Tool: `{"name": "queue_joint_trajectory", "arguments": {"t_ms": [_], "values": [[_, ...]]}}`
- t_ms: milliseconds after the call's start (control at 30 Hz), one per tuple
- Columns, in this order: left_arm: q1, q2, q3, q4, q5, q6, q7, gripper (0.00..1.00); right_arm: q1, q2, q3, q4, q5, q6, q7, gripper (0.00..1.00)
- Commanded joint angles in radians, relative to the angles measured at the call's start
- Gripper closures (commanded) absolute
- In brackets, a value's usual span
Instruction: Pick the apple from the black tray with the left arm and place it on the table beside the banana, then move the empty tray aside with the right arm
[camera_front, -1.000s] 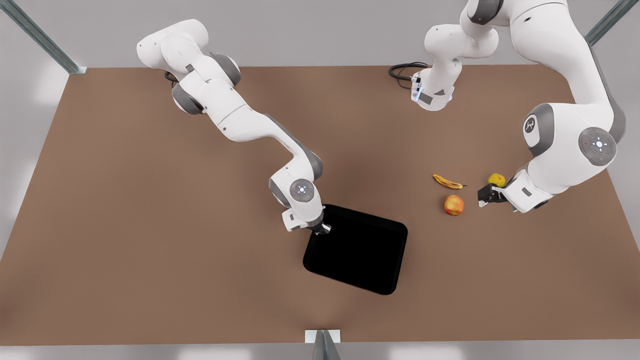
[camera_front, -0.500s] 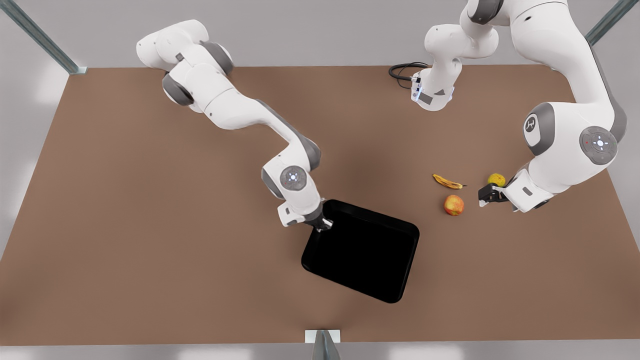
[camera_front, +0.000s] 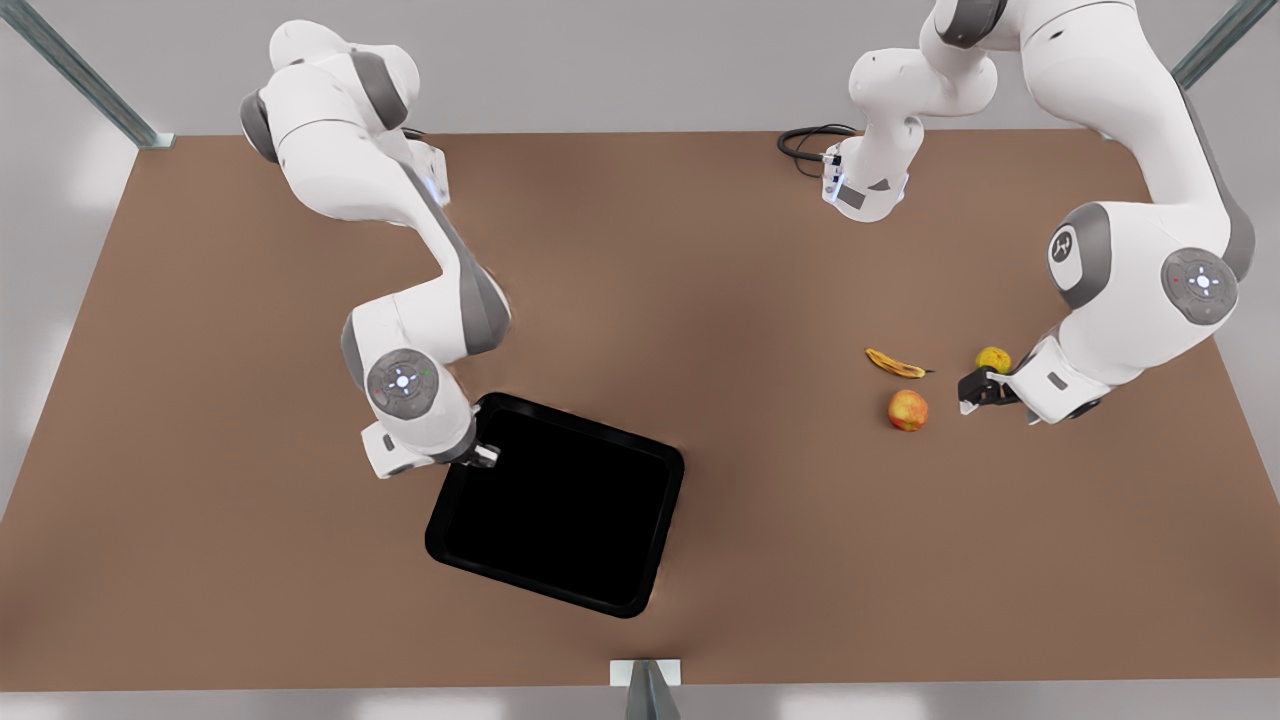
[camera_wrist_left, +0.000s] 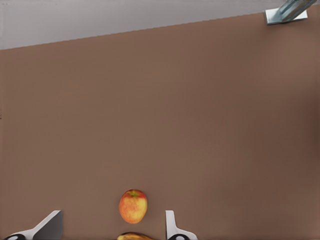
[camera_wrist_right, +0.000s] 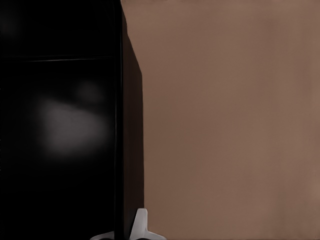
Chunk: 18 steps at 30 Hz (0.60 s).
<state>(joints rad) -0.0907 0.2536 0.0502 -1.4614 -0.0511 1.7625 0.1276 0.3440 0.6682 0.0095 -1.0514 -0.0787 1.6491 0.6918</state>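
The apple (camera_front: 907, 410) lies on the table (camera_front: 700, 250), just in front of the banana (camera_front: 895, 363). My left gripper (camera_front: 968, 392) hovers open beside the apple on the front view's right. In the left wrist view the apple (camera_wrist_left: 133, 205) sits between the spread fingers (camera_wrist_left: 50, 226), apart from both, and the banana (camera_wrist_left: 132, 236) peeks in behind it. The black tray (camera_front: 560, 500) holds nothing and lies left of centre. My right gripper (camera_front: 483, 455) is shut on the rim of its far left corner. The right wrist view shows one finger (camera_wrist_right: 141, 222) outside the tray (camera_wrist_right: 60, 125) wall.
A small yellow-green round fruit (camera_front: 993, 359) sits right behind the left gripper. A metal post (camera_front: 645, 690) stands at the middle of the table's front edge. A black cable (camera_front: 805, 145) loops at the far edge. Bare brown tabletop stretches to the front view's left of the tray.
The right gripper has dragged the tray well toward the front view's left, its arm folding back. The left arm, apple and banana have not moved.
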Motion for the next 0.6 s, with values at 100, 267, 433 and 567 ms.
{"name": "queue_joint_trajectory", "arguments": {"t_ms": [100, 267, 433, 567], "values": [[0.000, -0.007, 0.003, -0.004, -0.001, 0.006, -0.002, 0.00, -0.003, -0.007, -0.207, -0.002, 0.140, -0.140, -1.029, 1.00], [0.000, -0.004, 0.000, -0.004, -0.001, 0.008, 0.006, 0.00, -0.020, 0.050, -0.407, -0.009, 0.292, -0.063, -1.322, 1.00], [0.000, -0.005, -0.001, 0.001, 0.001, 0.008, 0.004, 0.00, -0.054, 0.137, -0.471, -0.039, 0.379, 0.046, -1.448, 1.00], [0.000, -0.005, -0.001, 0.003, -0.001, 0.008, 0.006, 0.00, -0.063, 0.174, -0.473, -0.039, 0.379, 0.077, -1.448, 1.00]]}}
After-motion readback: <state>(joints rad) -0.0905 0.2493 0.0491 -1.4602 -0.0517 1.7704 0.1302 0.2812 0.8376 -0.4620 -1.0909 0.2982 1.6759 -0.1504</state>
